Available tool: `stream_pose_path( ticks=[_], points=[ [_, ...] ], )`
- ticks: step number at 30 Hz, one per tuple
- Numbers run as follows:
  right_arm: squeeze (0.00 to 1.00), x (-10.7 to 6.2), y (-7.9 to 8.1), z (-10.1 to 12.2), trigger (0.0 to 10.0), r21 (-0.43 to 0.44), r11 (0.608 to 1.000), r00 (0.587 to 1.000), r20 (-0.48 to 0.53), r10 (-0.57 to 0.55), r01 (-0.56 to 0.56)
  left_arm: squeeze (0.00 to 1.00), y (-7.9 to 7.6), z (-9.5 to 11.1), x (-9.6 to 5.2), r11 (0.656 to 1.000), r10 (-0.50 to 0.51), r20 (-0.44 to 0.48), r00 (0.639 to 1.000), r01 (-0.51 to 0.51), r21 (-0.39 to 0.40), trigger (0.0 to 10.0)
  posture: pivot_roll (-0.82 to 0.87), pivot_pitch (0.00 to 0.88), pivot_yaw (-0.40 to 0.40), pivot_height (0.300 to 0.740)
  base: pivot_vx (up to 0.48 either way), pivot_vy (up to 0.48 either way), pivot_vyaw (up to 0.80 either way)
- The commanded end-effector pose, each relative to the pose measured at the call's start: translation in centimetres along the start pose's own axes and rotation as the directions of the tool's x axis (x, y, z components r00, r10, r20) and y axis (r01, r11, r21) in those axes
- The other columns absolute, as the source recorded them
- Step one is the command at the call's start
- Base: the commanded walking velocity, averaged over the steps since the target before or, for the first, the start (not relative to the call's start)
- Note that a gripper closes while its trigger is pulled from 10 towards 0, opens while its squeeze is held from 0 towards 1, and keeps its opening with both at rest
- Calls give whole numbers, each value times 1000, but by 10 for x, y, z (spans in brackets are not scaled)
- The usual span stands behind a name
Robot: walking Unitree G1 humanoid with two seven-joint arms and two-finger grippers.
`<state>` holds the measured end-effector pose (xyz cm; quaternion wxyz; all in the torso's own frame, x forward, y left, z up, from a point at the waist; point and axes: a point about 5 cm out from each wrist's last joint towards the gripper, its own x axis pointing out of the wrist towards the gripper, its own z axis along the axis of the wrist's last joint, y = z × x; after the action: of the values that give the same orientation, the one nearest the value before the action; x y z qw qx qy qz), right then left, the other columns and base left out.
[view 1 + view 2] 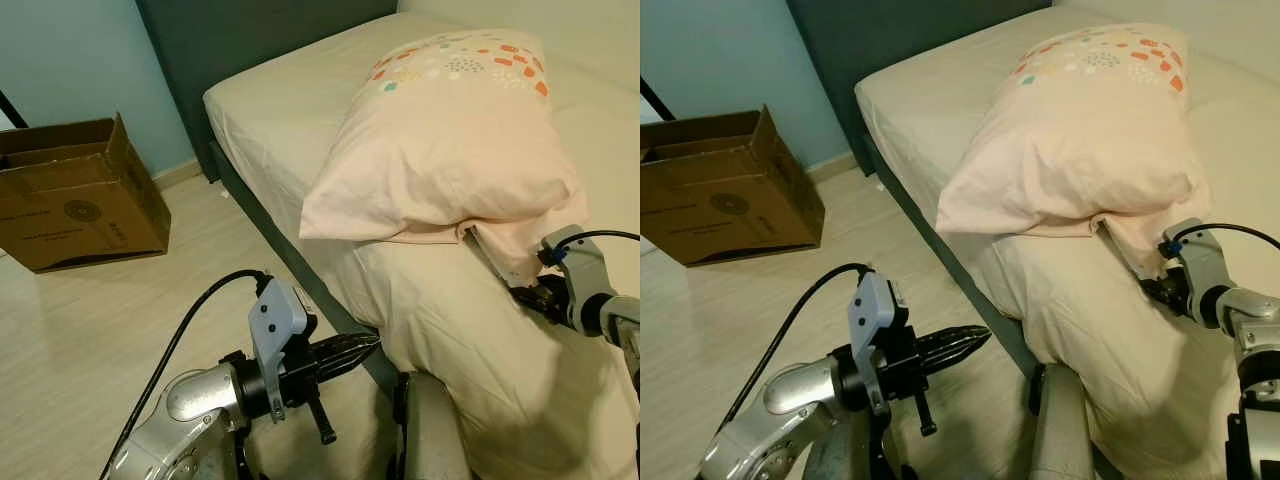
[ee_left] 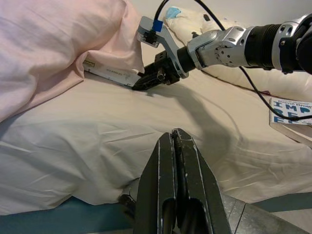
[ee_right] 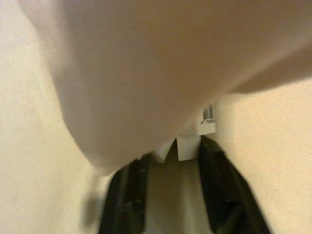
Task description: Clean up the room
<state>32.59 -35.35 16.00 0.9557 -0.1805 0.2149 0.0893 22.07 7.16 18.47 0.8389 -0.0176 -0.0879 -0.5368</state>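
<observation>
Lying lengthwise along bed, pillow; right gripper jaws spread at the white box's label, left gripper jaws together.

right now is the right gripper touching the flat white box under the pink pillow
Cannot tell. In the left wrist view the right gripper meets the flat white box's end beneath the pink pillow, but no contact or gap shows plainly.

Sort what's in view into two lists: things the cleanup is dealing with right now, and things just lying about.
In hand:
- pillow
- white box tucked under the pillow
- right gripper, open at the box's end
- bed

Lying about:
- cardboard box on the floor
- left gripper, shut, idle beside the bed
</observation>
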Motion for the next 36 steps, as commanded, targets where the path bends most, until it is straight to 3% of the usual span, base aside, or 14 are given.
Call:
stream_pose_path(
  ticks=[1,14,15,16,17,18,19,20,22,25,31,36],
  points=[
    [0,-2,-1,-9,0,40,999,1000,-17,-2,3,0,1,-7,-5,1000,2,-38,999,-1,4,10000,39,254,51,528,0,0,0],
    [0,-12,-16,-1,0,14,999,999,-6,-39,39,0,3,-9,-6,1000,-2,-60,998,2,7,10000,26,242,42,528,0,0,0],
    [0,-15,-18,0,0,-25,1000,999,-31,-10,9,0,4,-9,-6,1000,1,-63,998,-1,8,10000,25,239,39,528,0,0,0],
    [0,-21,-18,2,0,-55,993,993,-56,99,-103,0,4,-10,-8,1000,9,-67,998,-8,7,10000,19,236,36,528,0,0,0],
    [0,-21,-18,2,0,-55,993,993,-56,99,-103,0,4,-10,-8,1000,9,-67,998,-8,7,10000,19,236,36,528,0,0,0],
    [0,-26,-17,5,0,-64,975,975,-74,208,-212,0,4,-10,-10,1000,14,-70,997,-14,5,10000,19,236,36,528,0,0,0],
    [0,-26,-17,5,0,-64,975,975,-74,208,-212,0,4,-10,-10,1000,14,-70,997,-14,5,10000,19,236,36,528,0,0,0],
    [0,-35,-15,13,0,-64,934,935,-83,346,-352,0,4,-11,-12,1000,19,-74,997,-19,2,10000,11,235,36,528,0,0,0],
    [0,-35,-15,13,0,-64,934,935,-83,346,-352,0,4,-11,-12,1000,19,-74,997,-19,2,10000,11,235,36,528,0,0,0],
    [0,-56,-11,34,0,-84,824,828,-74,555,-560,0,0,-15,-14,1000,14,-83,996,-15,-13,10000,5,236,36,528,0,0,0],
    [0,-71,-13,53,0,-150,793,806,-54,589,-590,0,-2,-16,-12,1000,1,-84,996,-3,-18,10000,3,234,36,528,0,0,0],
    [0,-80,-14,72,0,-172,785,792,41,609,-595,0,-3,-16,-12,1000,-1,-83,997,-1,-20,10000,1,234,37,528,0,0,0]
  ],
)
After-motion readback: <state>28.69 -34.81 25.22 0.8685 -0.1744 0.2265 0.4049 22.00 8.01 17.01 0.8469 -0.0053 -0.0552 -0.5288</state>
